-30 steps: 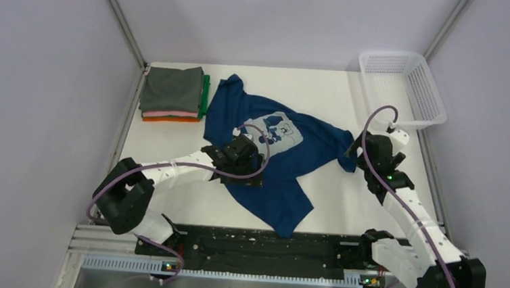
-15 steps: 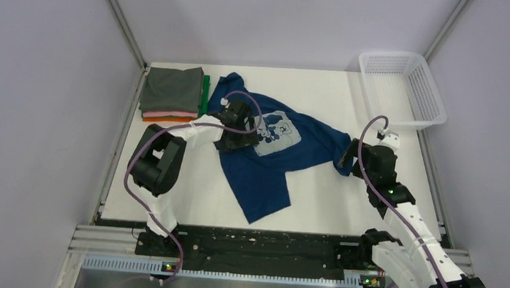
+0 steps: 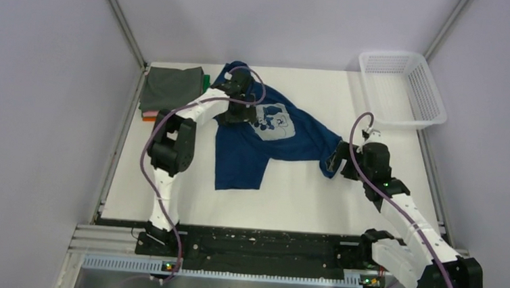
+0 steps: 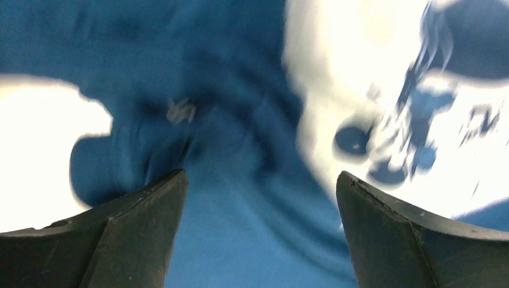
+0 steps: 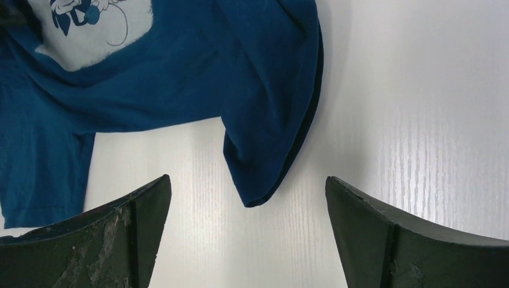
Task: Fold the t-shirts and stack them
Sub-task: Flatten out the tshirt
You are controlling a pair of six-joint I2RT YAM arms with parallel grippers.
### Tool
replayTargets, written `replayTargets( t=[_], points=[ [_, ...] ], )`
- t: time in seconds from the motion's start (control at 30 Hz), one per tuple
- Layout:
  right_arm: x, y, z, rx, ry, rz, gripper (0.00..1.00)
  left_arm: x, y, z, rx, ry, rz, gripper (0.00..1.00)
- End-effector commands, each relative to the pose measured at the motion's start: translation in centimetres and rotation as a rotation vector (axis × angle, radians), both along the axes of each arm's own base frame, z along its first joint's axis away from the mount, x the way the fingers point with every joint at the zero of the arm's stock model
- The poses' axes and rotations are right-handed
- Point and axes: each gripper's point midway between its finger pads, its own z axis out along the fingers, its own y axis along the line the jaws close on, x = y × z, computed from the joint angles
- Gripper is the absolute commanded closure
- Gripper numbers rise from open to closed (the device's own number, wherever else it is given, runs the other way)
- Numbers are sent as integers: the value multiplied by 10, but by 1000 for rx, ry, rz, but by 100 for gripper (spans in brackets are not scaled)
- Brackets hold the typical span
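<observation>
Step in hand looks like spreading: the navy t-shirt (image 3: 245,153) lies rumpled mid-tabletop (image 3: 316,196), collar at the far left beside the folded stack (image 3: 169,90), pale print (image 3: 271,121) facing up. The left arm (image 3: 197,109) reaches over the collar, jaws released and wide above the cloth, though that view is blurred. The right arm (image 3: 404,208) has jaws released, with the sleeve (image 5: 270,120) tip just ahead, ungripped. Best to pinch a single layer at each end and draw apart evenly, clear of the stack
</observation>
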Motion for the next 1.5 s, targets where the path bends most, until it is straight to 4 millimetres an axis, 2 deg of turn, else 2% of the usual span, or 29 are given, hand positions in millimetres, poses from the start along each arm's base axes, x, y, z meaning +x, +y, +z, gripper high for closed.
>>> replayTargets(
  t=[0.0, 0.1, 0.17, 0.27, 0.37, 0.47, 0.53, 0.73, 0.97, 1.13, 1.4, 1.47],
  points=[
    [-1, 13, 19, 31, -14, 59, 3, -64, 9, 83, -18, -129, -25, 2],
    [-6, 19, 22, 20, -16, 79, 3, -129, 27, 80, -10, -144, 31, 1],
    [-9, 22, 23, 1, -12, 95, 2, -172, 36, 68, -34, -112, 45, 1],
    [-11, 22, 23, -18, -2, 88, 2, -230, 47, 33, -71, -26, 43, 2],
    [-13, 22, 20, -16, 9, 85, 2, -257, 51, 18, -110, 12, 74, 5],
    [-15, 22, 18, -15, 18, 85, 2, -263, 58, 8, -109, 17, 135, 9],
    [-14, 18, 17, -30, 14, 62, 2, -263, 61, 4, -103, 30, 193, 16],
    [-13, 13, 13, -46, 28, 41, 2, -262, 53, -6, -127, 78, 239, 21],
    [-14, 12, 10, -51, 37, 37, 2, -256, 68, -14, -31, 98, 377, 29],
    [-13, 12, 8, -55, 41, 36, 2, -249, 61, -16, -31, 116, 378, 37],
    [-13, 9, 4, -67, 51, 23, 2, -259, 57, -39, 19, 235, 368, 46],
    [-12, 9, 4, -69, 53, 23, 2, -261, 56, -43, 18, 246, 369, 52]
  ],
)
